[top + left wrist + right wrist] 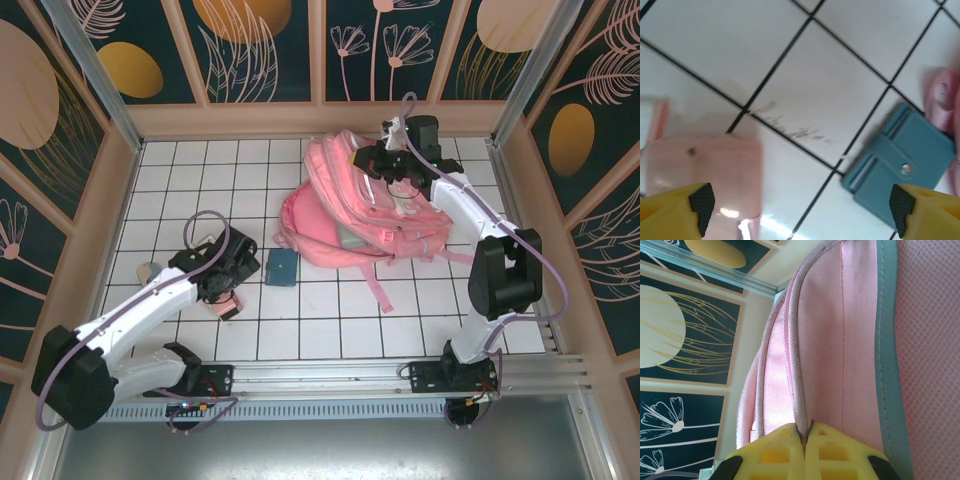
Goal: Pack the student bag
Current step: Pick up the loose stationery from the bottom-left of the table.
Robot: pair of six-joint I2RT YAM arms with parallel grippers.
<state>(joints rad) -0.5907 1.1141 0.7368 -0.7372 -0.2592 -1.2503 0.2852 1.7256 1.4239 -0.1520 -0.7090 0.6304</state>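
Right now, my right gripper (805,440) pinches the rim of the student bag (850,340) at the far side.
Its yellow fingers (775,455) are pressed together on a pink fabric fold. The bag lies far-centre on white tiles (805,75). My left gripper (801,202) hangs spread wide at near left, with a pink box (705,170) below one fingertip and a teal wallet (900,160) below the other.

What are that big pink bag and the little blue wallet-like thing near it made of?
The student bag looks like woven synthetic cloth with a matte finish. Close up you can see the weave, stitched seams and a diamond-mesh panel with grey trim. The blue wallet is probably leather or imitation leather, smooth and matte, with stitched flaps and a shiny, metal-looking snap.
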